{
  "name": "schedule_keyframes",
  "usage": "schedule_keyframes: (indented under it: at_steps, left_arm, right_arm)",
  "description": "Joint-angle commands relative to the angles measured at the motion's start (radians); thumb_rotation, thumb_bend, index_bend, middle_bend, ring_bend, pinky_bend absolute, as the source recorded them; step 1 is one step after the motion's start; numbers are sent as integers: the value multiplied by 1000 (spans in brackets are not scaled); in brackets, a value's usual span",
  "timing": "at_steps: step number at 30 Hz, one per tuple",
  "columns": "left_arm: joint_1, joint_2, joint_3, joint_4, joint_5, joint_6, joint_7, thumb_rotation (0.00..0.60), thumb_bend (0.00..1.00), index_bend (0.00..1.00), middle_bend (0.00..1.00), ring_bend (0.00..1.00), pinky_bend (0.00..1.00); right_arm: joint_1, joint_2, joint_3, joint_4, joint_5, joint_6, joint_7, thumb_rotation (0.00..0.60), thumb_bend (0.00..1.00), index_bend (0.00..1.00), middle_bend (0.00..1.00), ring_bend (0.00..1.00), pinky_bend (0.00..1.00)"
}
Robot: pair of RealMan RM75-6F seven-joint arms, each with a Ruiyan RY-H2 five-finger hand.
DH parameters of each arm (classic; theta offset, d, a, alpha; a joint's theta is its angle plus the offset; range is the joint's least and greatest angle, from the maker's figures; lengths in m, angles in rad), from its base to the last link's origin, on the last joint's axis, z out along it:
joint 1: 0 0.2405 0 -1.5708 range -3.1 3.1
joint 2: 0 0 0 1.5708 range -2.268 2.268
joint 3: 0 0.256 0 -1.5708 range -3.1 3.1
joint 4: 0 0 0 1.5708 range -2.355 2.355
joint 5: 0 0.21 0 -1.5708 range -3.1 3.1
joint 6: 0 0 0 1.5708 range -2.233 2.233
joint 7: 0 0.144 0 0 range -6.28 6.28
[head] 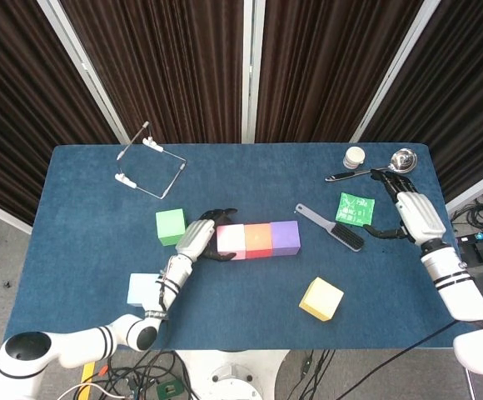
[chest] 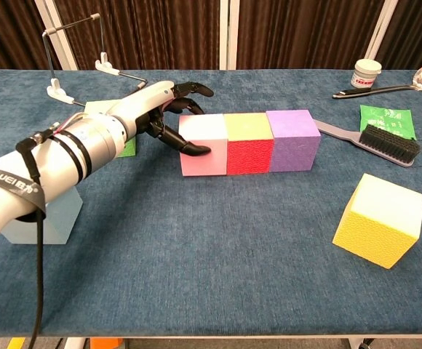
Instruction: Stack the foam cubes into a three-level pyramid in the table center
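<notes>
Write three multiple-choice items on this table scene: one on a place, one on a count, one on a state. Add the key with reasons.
1. Where does the yellow cube lie?
A. In the row of cubes
B. Alone, near the front right of the table
C. On the green cube

2. How many cubes stand side by side in the centre row?
A. Two
B. Three
C. Five

3. What is the left hand doing?
A. Touching the pink cube's left end
B. Holding the brush
C. Resting on the spoon

Key: 1 B, it sits apart from the row, nothing on or under it. 2 B, the pink cube, red cube and purple cube touch in one line. 3 A, its fingers reach the pink cube's side and lift nothing.
</notes>
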Motion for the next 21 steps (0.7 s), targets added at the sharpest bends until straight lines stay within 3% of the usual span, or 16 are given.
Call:
schedule_keyframes:
  at_steps: [1,21]
  left_arm:
    - [1,-1,0,0,2,1,-3,600,205,131,241,90,96]
    - [19,12,23,-42,42,29,-11,600,191,128,184,87,95]
  right_arm:
    - [0,1,0,0,0,0,0,600,132,0,124,0,0]
    - [1,0,-3,-1,2,-3,-10,600,132,0,123,0,0]
